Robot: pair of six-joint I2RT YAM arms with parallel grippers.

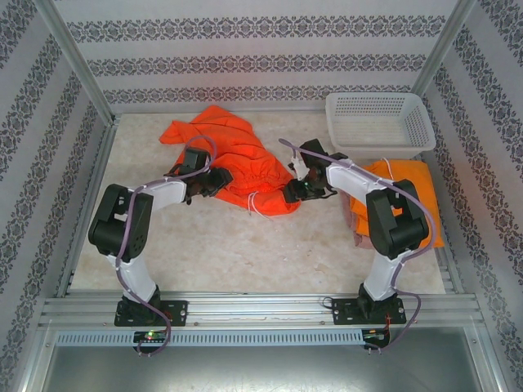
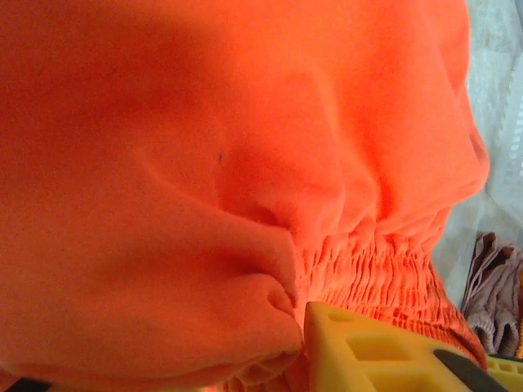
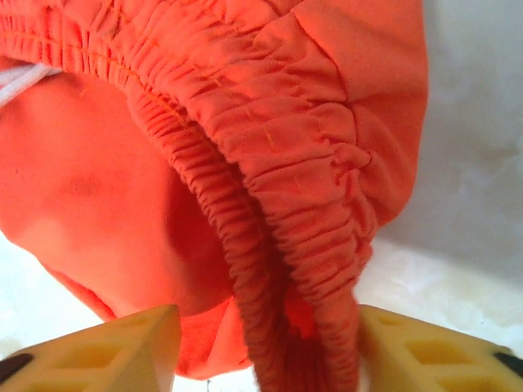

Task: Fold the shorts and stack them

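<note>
The bright red-orange shorts lie crumpled at the back middle of the table. My left gripper is at their left side. One yellow finger presses a bunched fold of the cloth, and the other finger is buried under it. My right gripper is at the shorts' near right corner. Its jaws stand apart on either side of the gathered elastic waistband, which hangs between them. The orange shorts lie folded at the right, on top of the dusty pink shorts.
A white mesh basket stands at the back right, just behind the folded pile. A white drawstring trails from the red-orange shorts. Bare table surface stretches in front of the arms. Patterned walls close in three sides.
</note>
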